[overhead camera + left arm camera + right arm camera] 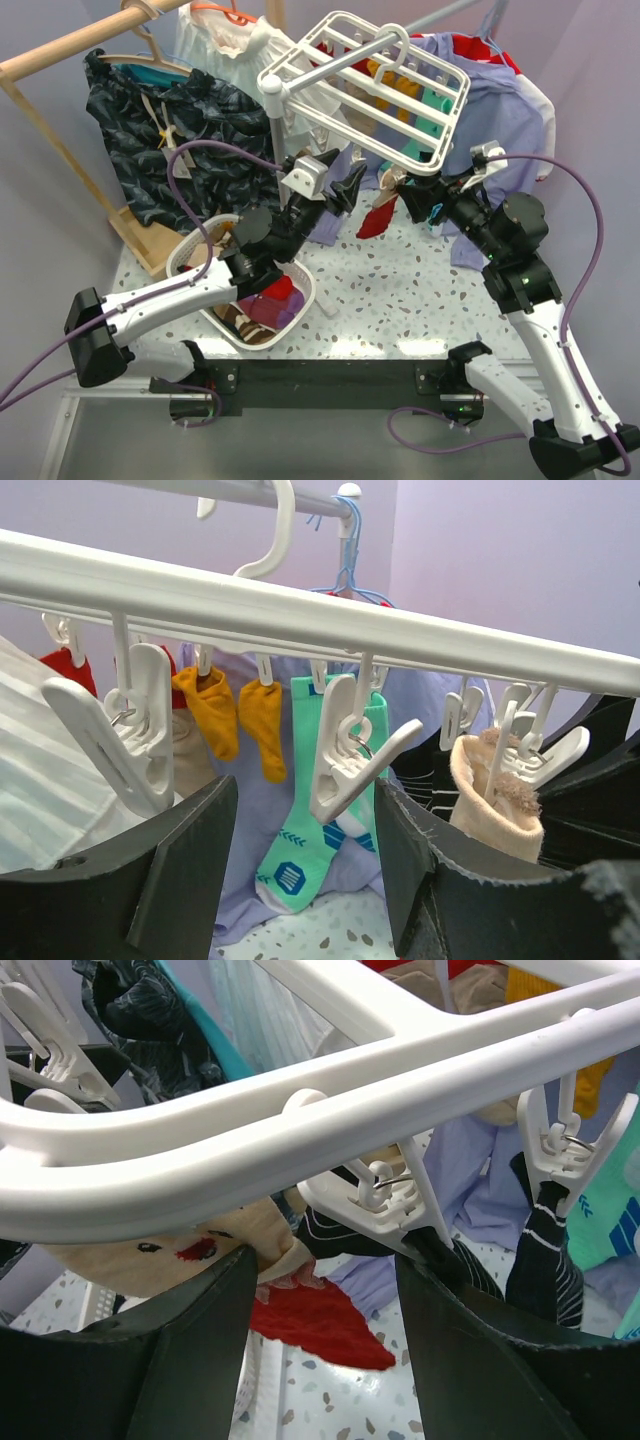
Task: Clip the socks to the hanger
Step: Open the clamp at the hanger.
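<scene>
Mid-clipping: left gripper (305,810) open, empty, straddling centre clip (350,750); right gripper (325,1280) open, empty by red sock (320,1325). Next, likely: pinch clip.

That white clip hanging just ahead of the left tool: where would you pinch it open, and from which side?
On the clip, probably the two splayed upper arms, above the wire spring: they spread in a V while its lower tips meet. Come from below, where the left tool sits, one finger each side.
</scene>
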